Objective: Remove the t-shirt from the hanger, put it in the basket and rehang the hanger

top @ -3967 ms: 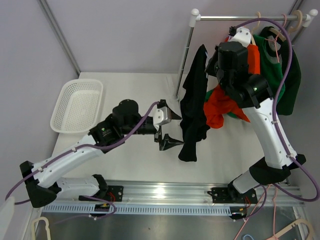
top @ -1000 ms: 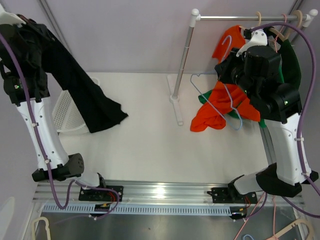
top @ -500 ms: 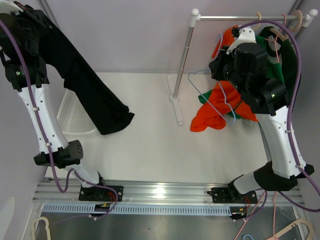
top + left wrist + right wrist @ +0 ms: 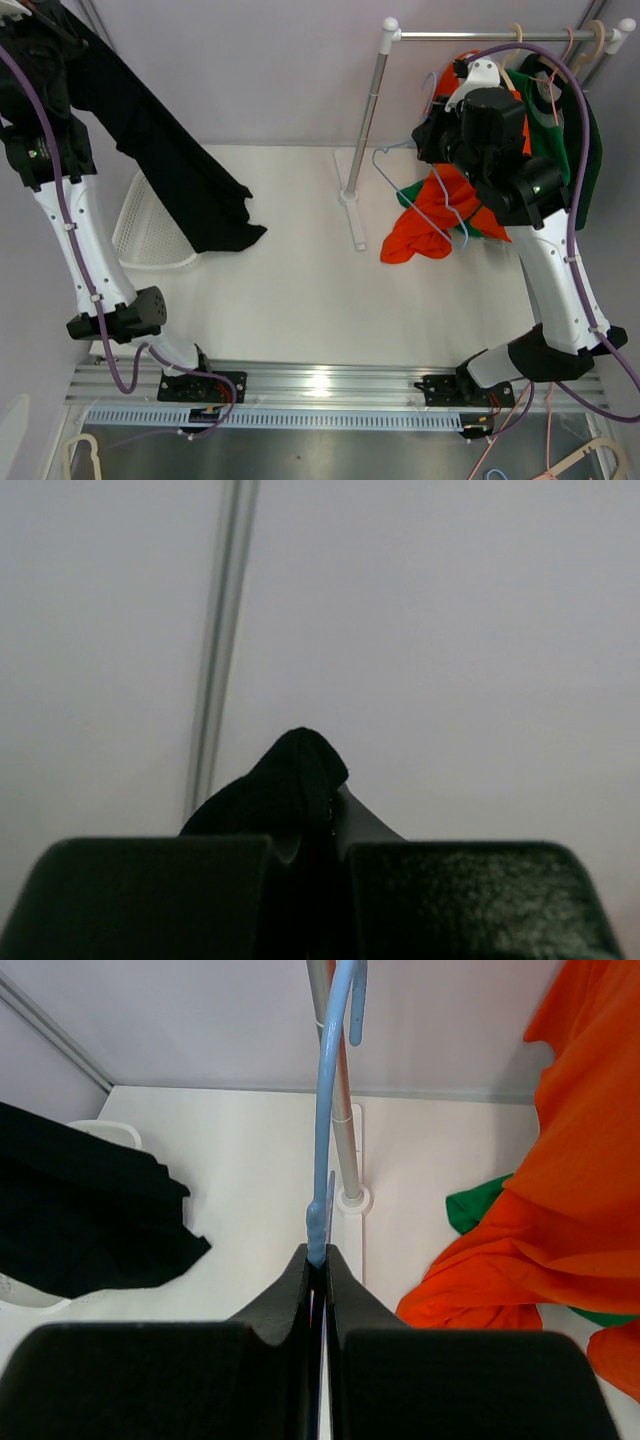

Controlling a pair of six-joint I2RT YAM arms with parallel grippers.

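The black t-shirt [image 4: 170, 150] hangs free from my left gripper [image 4: 310, 852], which is shut on a bunch of its cloth [image 4: 296, 780] high at the far left. Its lower end hangs in the air over the basket's right edge. The bare light-blue wire hanger [image 4: 386, 168] is off the shirt. My right gripper [image 4: 318, 1260] is shut on its wire [image 4: 326, 1110] and holds it beside the rack pole, with the hook [image 4: 430, 85] just under the rail.
A white basket [image 4: 140, 245] sits at the left, partly under the shirt. The rack's pole [image 4: 368, 130] and rail [image 4: 470, 35] stand at the back right, carrying an orange garment [image 4: 420, 225], a green one [image 4: 580, 140] and wooden hangers [image 4: 596, 35].
My right arm has held the blue hanger in nearly the same place. The left arm has risen and moved to the far left while the black shirt's hem swung over the basket's edge.
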